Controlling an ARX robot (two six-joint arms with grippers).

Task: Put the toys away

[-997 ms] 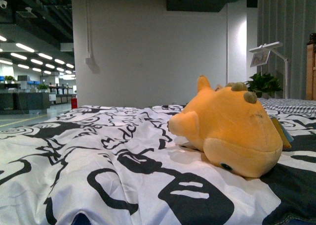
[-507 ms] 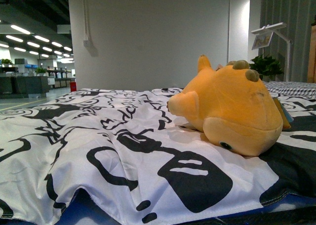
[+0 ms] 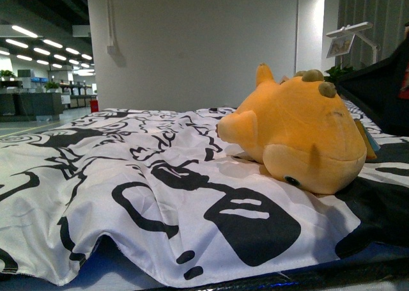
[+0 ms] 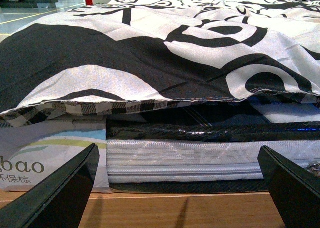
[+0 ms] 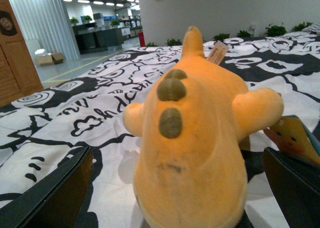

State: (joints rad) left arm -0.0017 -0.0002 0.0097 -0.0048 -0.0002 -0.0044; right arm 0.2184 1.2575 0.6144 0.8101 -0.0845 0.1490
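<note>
Orange plush toy (image 3: pixel 300 141) lying on the black-and-white sheet (image 3: pixel 128 169), right of centre. Right gripper (image 5: pixel 176 153) spread wide, aimed at its back; best advanced until the jaws flank the body's middle, then closed gently. Left gripper (image 4: pixel 177 149) wide, low by the mattress (image 4: pixel 190 160).

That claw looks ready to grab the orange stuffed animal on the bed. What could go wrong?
1. The plush toy is fat and rounded, so the open right gripper may only pinch its soft surface and lose it.
2. The loose, wrinkled bedsheet lies right under it, so the gripper could catch cloth and drag it along.
</note>
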